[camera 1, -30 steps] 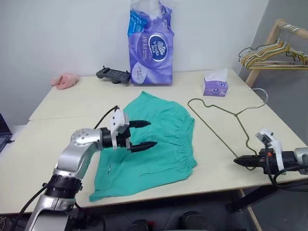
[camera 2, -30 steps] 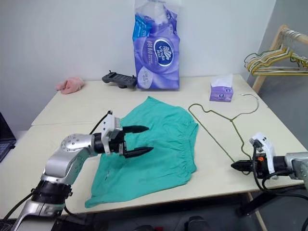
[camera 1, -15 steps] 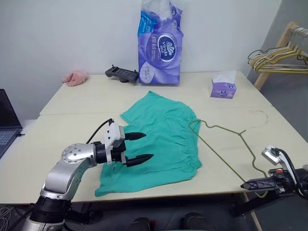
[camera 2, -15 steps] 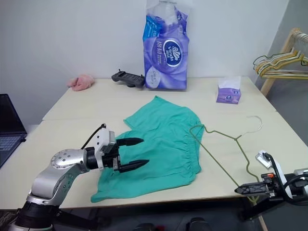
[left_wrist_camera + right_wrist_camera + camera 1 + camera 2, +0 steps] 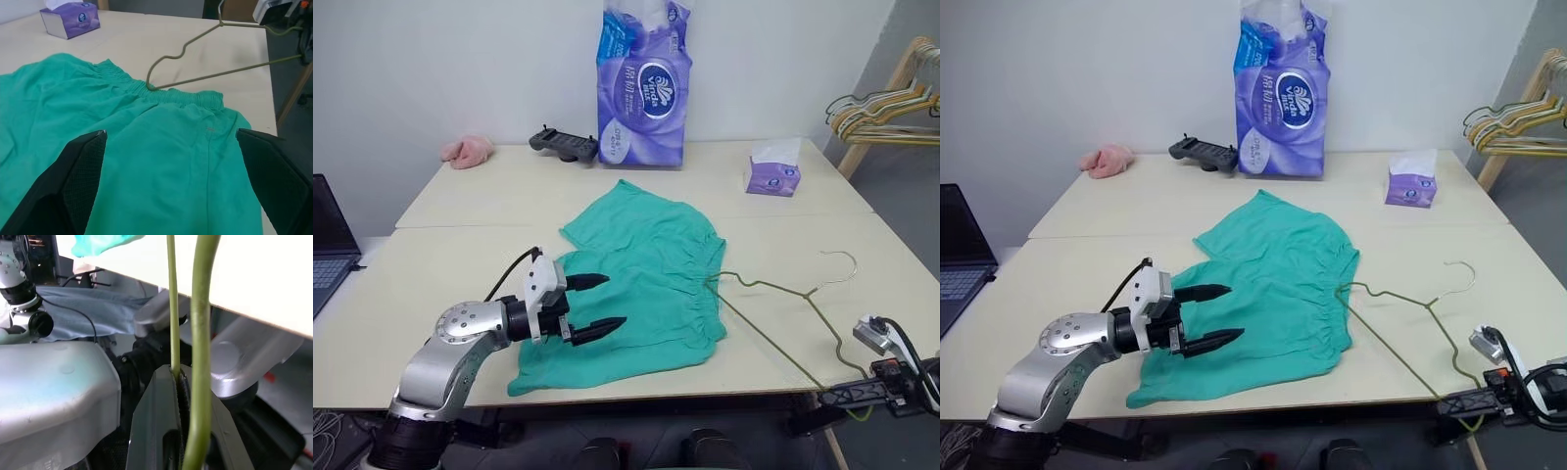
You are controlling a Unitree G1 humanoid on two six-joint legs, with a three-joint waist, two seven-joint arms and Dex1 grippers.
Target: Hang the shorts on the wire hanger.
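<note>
the right tool is clamped on the wire hanger below the table's edge.

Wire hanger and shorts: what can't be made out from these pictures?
- Whether the wire hanger tip sits inside the shorts waistband or only against it: too fine in the eye views and the left wrist view.
- Hanger's near corner: past the table edge, hidden at the right gripper.
- Shorts beneath the left gripper: covered by it.
</note>
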